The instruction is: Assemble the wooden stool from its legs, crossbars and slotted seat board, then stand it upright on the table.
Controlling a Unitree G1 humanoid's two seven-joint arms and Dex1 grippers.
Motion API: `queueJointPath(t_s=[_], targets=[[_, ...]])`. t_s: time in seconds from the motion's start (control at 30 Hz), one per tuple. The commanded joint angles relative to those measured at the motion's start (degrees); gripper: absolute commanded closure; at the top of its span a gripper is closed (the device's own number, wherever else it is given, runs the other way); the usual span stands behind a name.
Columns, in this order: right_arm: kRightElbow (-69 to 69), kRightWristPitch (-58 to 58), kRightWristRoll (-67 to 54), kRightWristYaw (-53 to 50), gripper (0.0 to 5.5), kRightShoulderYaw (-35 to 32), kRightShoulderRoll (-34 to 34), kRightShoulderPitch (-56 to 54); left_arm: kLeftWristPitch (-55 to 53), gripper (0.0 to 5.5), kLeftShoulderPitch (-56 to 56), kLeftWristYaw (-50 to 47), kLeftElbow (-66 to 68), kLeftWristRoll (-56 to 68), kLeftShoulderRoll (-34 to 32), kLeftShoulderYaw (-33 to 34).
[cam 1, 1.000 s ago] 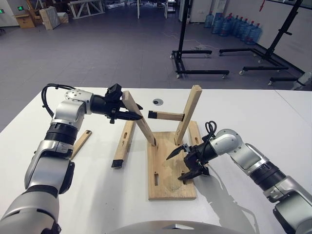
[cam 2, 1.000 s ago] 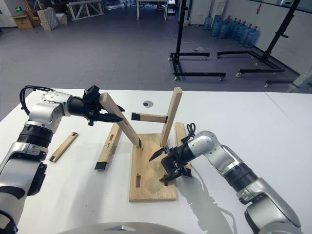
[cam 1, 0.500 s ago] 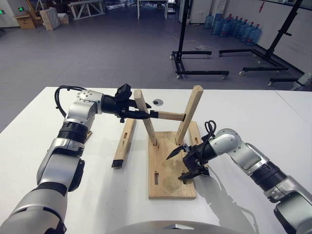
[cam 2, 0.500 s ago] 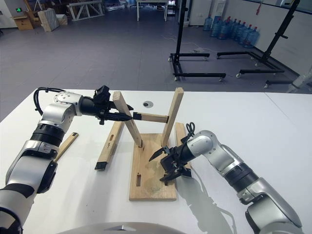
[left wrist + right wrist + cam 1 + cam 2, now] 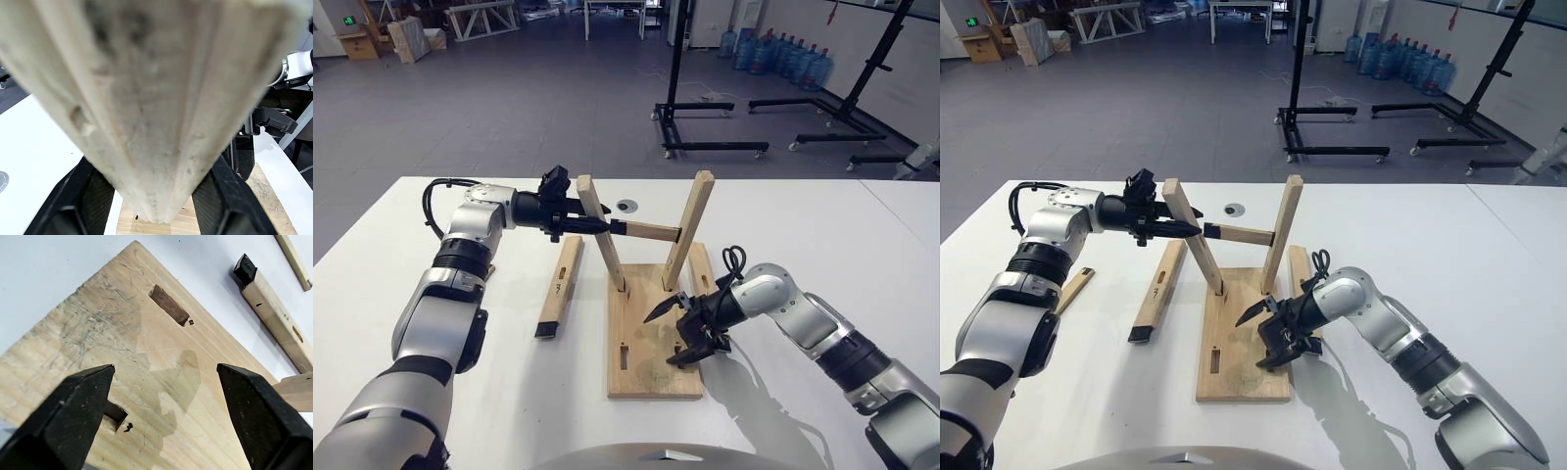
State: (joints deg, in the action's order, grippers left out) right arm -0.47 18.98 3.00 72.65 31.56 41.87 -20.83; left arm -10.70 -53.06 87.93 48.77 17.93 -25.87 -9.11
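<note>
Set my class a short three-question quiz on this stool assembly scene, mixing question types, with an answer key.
1. How many legs stand in the seat board?
2. True or false: the right end effector is shut.
3. The left end effector grips: A) a standing leg; B) the crossbar; C) the seat board.
Key: 1 two; 2 false; 3 A.

Head pair overlooks the table; wrist cameras close-up.
</note>
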Motion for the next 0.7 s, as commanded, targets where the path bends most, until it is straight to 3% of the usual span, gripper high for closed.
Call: queueJointPath(t_s=[0.03,0.23,0.47,0.7], targets=[[3.0,1.1,9.6,-2.6,1.63,8.8,-2.1,9.8,-0.7,3.49,5.5,-0.1,2.4,-4.6,-2.1,-1.8],[5.5,1.4,13.1,-6.6,1.63,11.6,-4.2,10.8,-1.5,3.49,8.7,3.3,-2.7,-3.2,-3.9,-2.0],[15.6,2.7,21.1,-11.3,1.63,16.7,-5.8,9.4,-3.0,3.49,9.6,-0.1,-3.8,-2.1,-4.3,-0.7],[17.4,-2.1,20.0,-9.0,1.63,18.4,-6.0,7.1,-1.9,3.49,13.0,-3.9,-3.6,0.0,-5.2,5.0]])
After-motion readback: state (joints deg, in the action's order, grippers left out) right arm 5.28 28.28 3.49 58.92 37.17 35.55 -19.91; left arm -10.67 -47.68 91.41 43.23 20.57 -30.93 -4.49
